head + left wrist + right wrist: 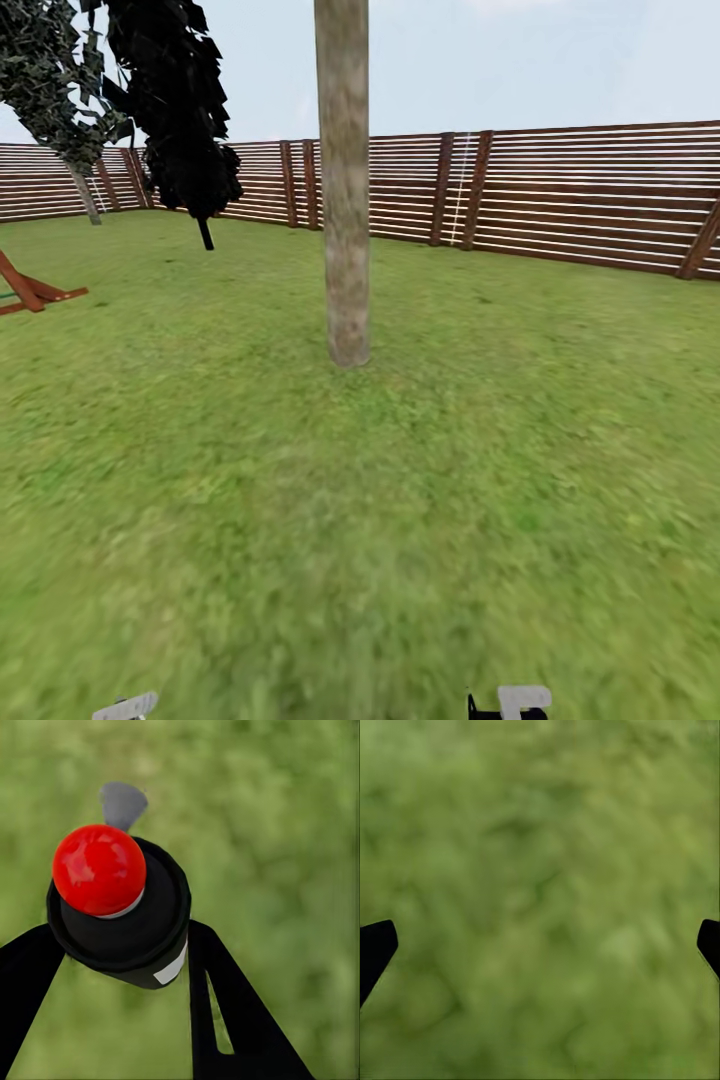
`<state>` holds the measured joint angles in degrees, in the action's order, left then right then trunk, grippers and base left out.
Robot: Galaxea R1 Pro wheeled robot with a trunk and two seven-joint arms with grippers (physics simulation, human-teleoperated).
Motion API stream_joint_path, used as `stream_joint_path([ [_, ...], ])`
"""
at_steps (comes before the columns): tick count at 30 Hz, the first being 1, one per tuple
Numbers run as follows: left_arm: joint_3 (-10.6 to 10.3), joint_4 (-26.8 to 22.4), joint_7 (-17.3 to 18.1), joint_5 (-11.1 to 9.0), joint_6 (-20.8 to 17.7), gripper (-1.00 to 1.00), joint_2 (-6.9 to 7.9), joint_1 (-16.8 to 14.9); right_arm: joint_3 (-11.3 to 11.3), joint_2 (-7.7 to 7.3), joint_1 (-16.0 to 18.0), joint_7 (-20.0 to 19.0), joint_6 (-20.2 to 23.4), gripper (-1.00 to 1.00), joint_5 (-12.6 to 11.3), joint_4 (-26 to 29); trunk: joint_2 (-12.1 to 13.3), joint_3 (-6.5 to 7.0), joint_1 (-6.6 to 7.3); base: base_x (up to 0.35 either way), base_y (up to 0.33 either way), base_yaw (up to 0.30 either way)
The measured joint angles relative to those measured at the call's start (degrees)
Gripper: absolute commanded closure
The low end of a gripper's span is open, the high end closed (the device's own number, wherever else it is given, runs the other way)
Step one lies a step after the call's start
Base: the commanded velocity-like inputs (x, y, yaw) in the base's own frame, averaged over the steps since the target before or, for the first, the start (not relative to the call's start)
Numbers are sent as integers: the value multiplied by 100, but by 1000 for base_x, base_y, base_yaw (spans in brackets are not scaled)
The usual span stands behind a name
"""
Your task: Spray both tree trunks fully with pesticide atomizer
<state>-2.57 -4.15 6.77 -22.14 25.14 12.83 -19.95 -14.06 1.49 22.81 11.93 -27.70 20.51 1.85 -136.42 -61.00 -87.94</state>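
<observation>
A thick, mottled grey-brown tree trunk [345, 200] rises from the lawn straight ahead in the head view, a few paces off. A second, leafy tree [60, 90] with a thin grey trunk stands far off at the left by the fence. In the left wrist view my left gripper [120, 952] is shut on the pesticide atomizer [127, 922], a black bottle with a round red tip [99, 868], held over grass. My right gripper [544, 939] is open, its black fingertips [376, 945] wide apart above bare grass.
A brown horizontal-slat fence [560, 195] closes the lawn behind the trunk. A black cone-shaped cypress [180, 110] stands at the back left. A red-brown wooden frame [30, 290] sits at the left edge. Green lawn [400, 520] stretches between me and the trunk.
</observation>
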Motion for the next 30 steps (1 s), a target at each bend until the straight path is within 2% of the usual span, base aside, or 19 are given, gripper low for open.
stream_joint_path([
  [21,0,-1,0,-2,0,100,0,0,1,2,-1,-6,-7,-100,3,0,0,0,0,341,0,0],
  [30,0,-3,0,-2,5,100,1,0,0,4,-3,-4,-8,-100,-3,0,0,0,0,341,0,116],
])
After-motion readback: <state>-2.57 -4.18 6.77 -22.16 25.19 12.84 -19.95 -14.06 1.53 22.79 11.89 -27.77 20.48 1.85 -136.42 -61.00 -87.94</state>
